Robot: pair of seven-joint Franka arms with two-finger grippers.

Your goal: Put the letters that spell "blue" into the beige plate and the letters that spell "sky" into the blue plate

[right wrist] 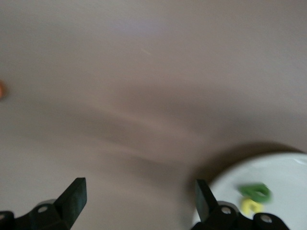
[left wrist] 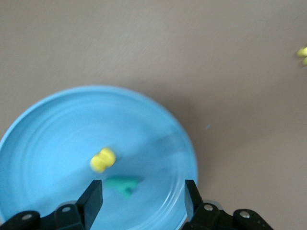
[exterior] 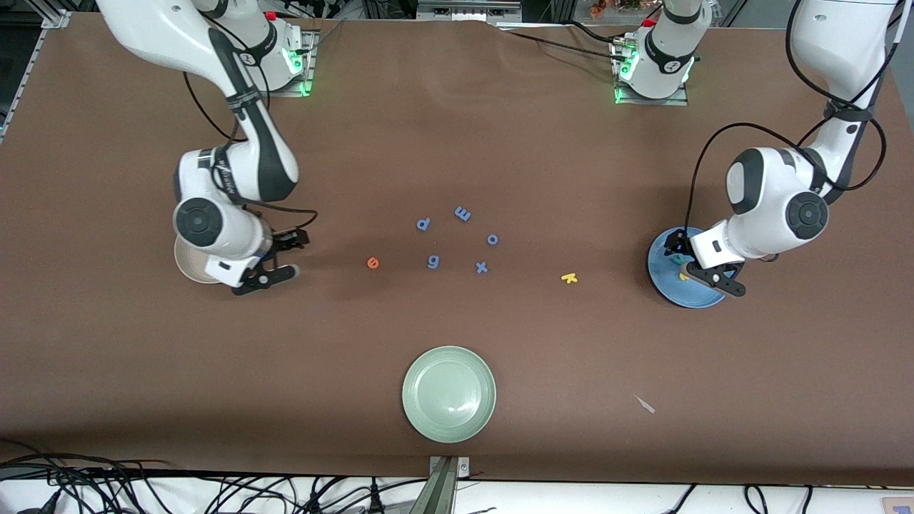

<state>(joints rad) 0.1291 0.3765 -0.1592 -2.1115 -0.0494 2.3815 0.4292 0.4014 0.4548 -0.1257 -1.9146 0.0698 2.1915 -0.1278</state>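
The brown tabletop (exterior: 457, 128) carries the blue plate (exterior: 660, 275) at the left arm's end, the beige plate (exterior: 187, 265) at the right arm's. The left tool (left wrist: 143, 194) hangs wide and empty over yellow "s" (left wrist: 102, 160) and teal "y" (left wrist: 123, 185). The right tool (right wrist: 139, 194) gapes empty beside the beige plate, which holds a green letter (right wrist: 255, 191) and a yellow letter (right wrist: 251, 206). Orange "e" (exterior: 373, 263) and yellow "k" (exterior: 569, 278) lie on the tabletop between the plates.

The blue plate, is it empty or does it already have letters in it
Not empty. The blue plate holds a yellow letter and a teal letter, seen between the open left gripper's fingers above it.
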